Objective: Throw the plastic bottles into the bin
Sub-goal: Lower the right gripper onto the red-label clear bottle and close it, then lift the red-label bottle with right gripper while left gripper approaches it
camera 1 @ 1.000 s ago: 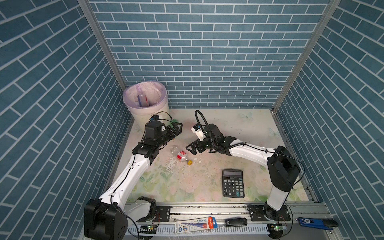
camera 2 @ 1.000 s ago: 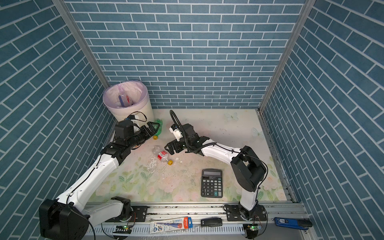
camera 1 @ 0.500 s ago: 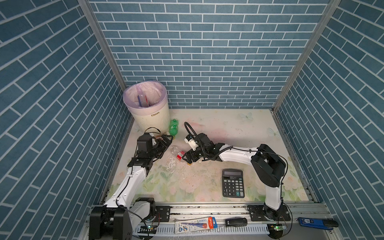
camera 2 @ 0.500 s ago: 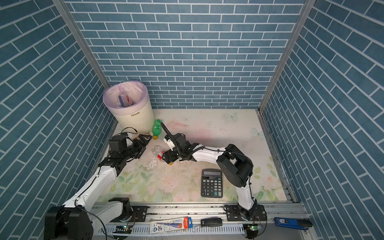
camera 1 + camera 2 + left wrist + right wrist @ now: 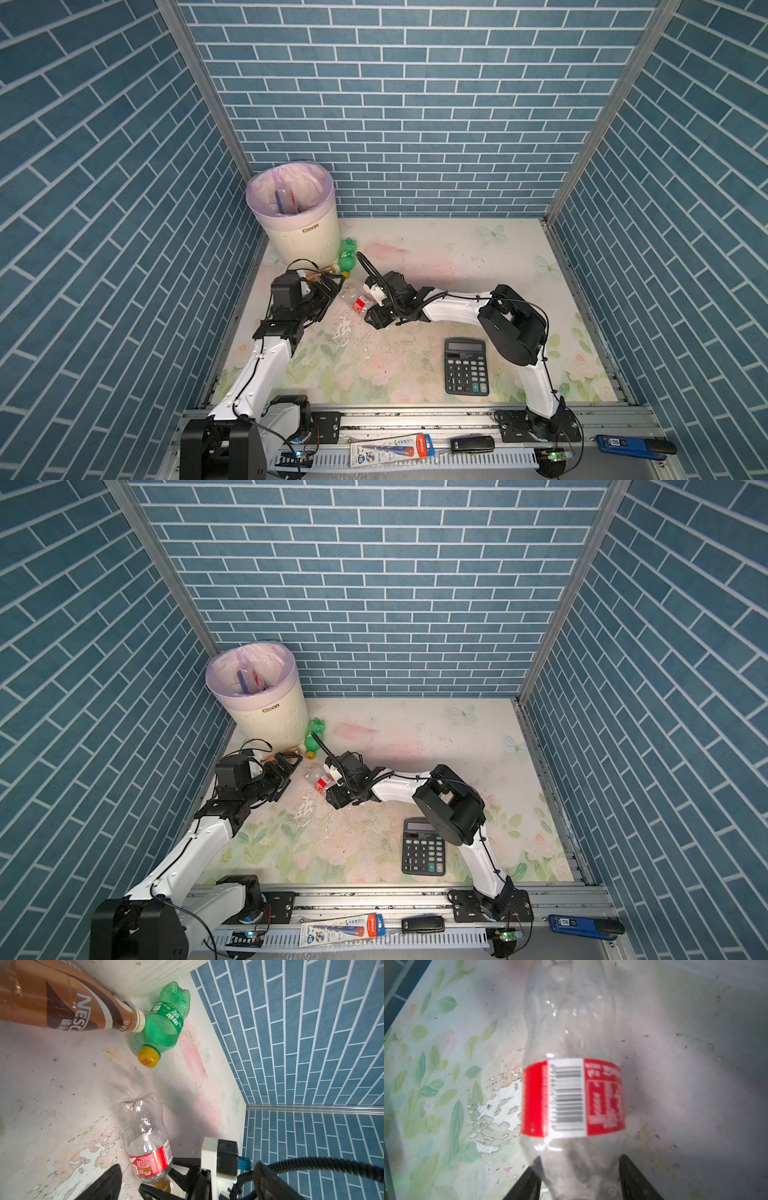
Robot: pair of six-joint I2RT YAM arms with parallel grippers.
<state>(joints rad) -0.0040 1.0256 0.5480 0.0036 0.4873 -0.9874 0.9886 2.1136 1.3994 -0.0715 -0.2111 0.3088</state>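
Observation:
A clear bottle (image 5: 571, 1043) with a red label lies on the table (image 5: 415, 266). My right gripper (image 5: 580, 1157) straddles its shoulder, cap end towards the wrist. One finger is against the plastic; motion blur hides whether the other one touches. In both top views the right gripper (image 5: 368, 308) (image 5: 332, 792) sits low at that clear bottle (image 5: 360, 302). My left gripper (image 5: 330, 297) (image 5: 291, 773) is open and empty, just left of it. A brown coffee bottle (image 5: 62, 1005) and a green bottle (image 5: 166, 1022) lie by the foot of the bin (image 5: 299, 237), which holds bottles (image 5: 286, 199).
A black calculator (image 5: 465, 365) lies near the front right of the table. Blue brick walls close in the left, back and right sides. A flat packet (image 5: 390, 449) and a black device (image 5: 471, 444) rest on the front rail.
The right gripper has moved left and down onto the clear bottle, and its jaws have narrowed round it. The left arm has drawn back and dropped lower, still open.

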